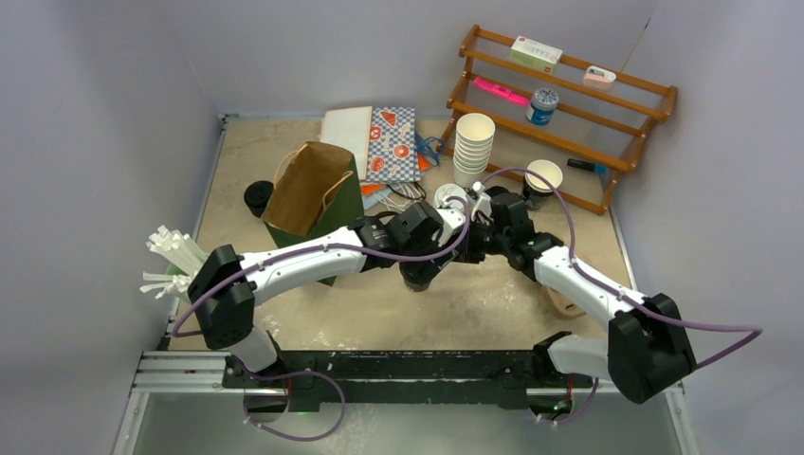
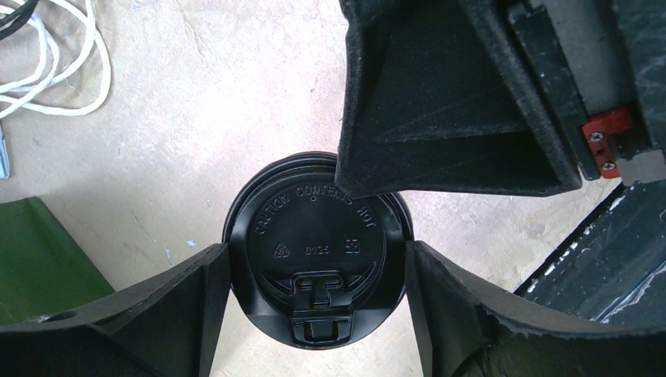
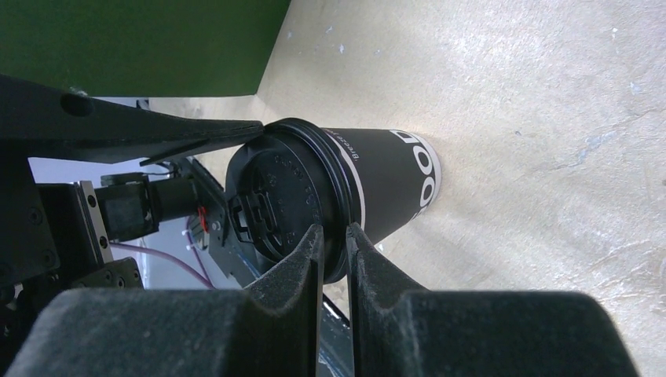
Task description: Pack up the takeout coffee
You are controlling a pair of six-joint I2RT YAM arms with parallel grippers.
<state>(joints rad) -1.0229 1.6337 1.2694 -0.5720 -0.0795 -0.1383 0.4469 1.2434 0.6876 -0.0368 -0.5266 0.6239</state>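
Left pincer [image 2: 316, 253] is spread wide over the coffee cup [image 3: 389, 181], one finger against each side of the black lid [image 2: 314, 236]. That reads as a clamp, not a hover. Right pincer [image 3: 334, 233] comes in from the side, tips nearly together, nipping the lid's rim. So both have hold of the cup at once. It's black with white lettering, upright, lid on. Whether its base sits on the table [image 1: 474, 303] or just off it, I cannot tell.

Where does that put us? By my reckoning, about midway: capped and gripped, but not packed. The paper bag [image 1: 308, 185] stands open just beside the left arm, mouth up. The lift, the carry over and the lowering in all look yet to come, and one pincer will likely have to let go first.

The table is pale beige, scuffed and blotchy, with a white cord [image 2: 55, 86] looped on it. Further back there's a stack of white cups [image 1: 473, 147] and a wooden rack [image 1: 569, 104] holding small items. Straws [image 1: 171, 261] fan out at the left edge. Plain grey walls close it in.
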